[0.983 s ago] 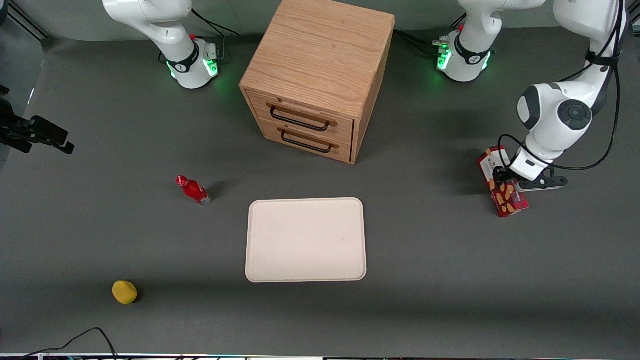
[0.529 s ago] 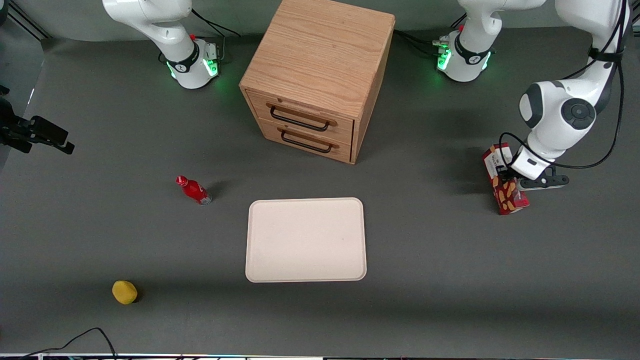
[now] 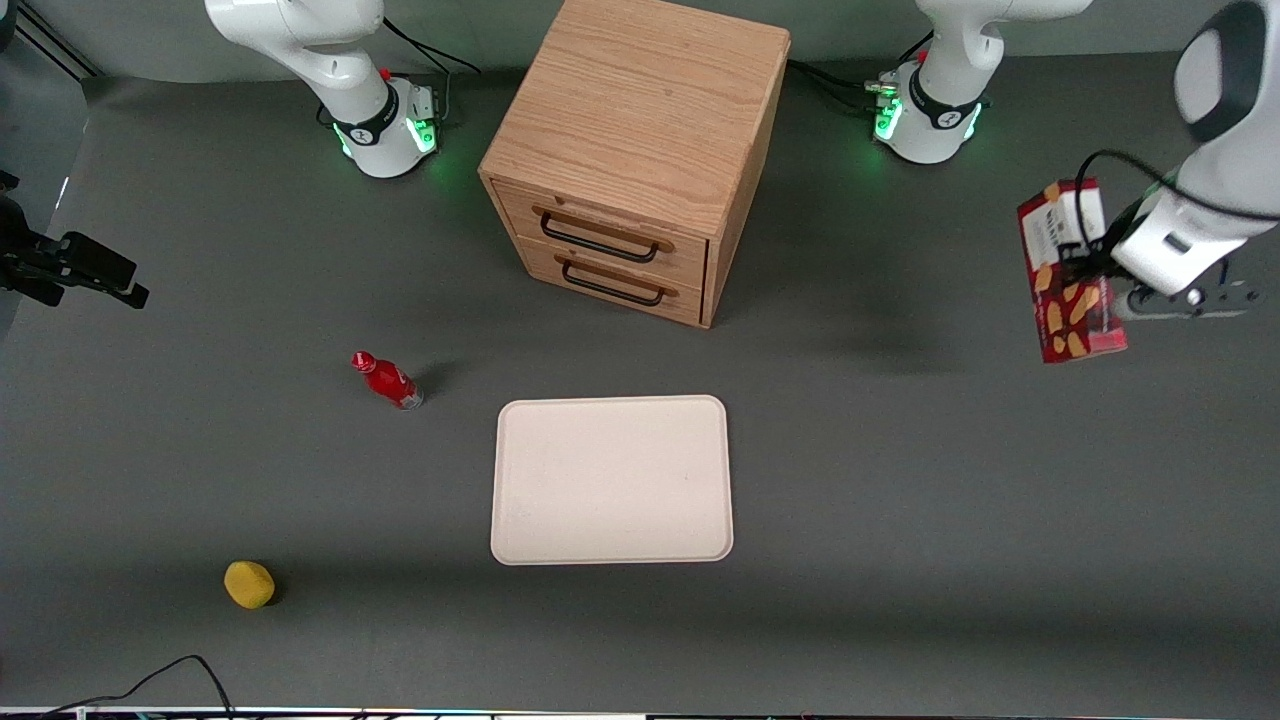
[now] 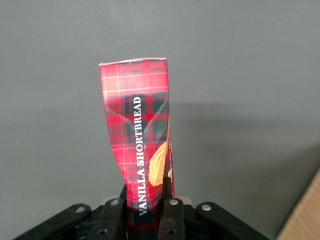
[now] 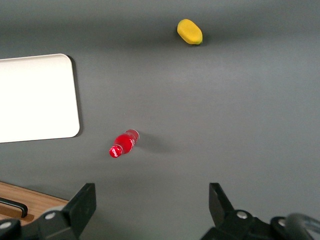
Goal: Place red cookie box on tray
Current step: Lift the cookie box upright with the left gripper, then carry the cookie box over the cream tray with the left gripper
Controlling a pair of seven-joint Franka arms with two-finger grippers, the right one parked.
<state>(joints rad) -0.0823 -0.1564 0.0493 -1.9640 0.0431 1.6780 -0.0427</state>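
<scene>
The red cookie box (image 3: 1066, 272) hangs in the air above the table, toward the working arm's end, with my gripper (image 3: 1092, 268) shut on its middle. In the left wrist view the plaid box (image 4: 137, 135) sticks out from between the two black fingers (image 4: 172, 212), which pinch and dent its sides. The cream-white tray (image 3: 611, 480) lies flat in the middle of the table, in front of the drawer cabinet, well away from the box; nothing lies on it. A part of the tray (image 5: 35, 97) shows in the right wrist view too.
A wooden two-drawer cabinet (image 3: 635, 150) stands farther from the front camera than the tray. A small red bottle (image 3: 387, 380) stands beside the tray toward the parked arm's end. A yellow lemon-like object (image 3: 249, 584) lies nearer the front camera.
The gripper has lifted the red cookie box off the table; it has risen and shifted a little outward toward the working arm's end. Nothing else moved.
</scene>
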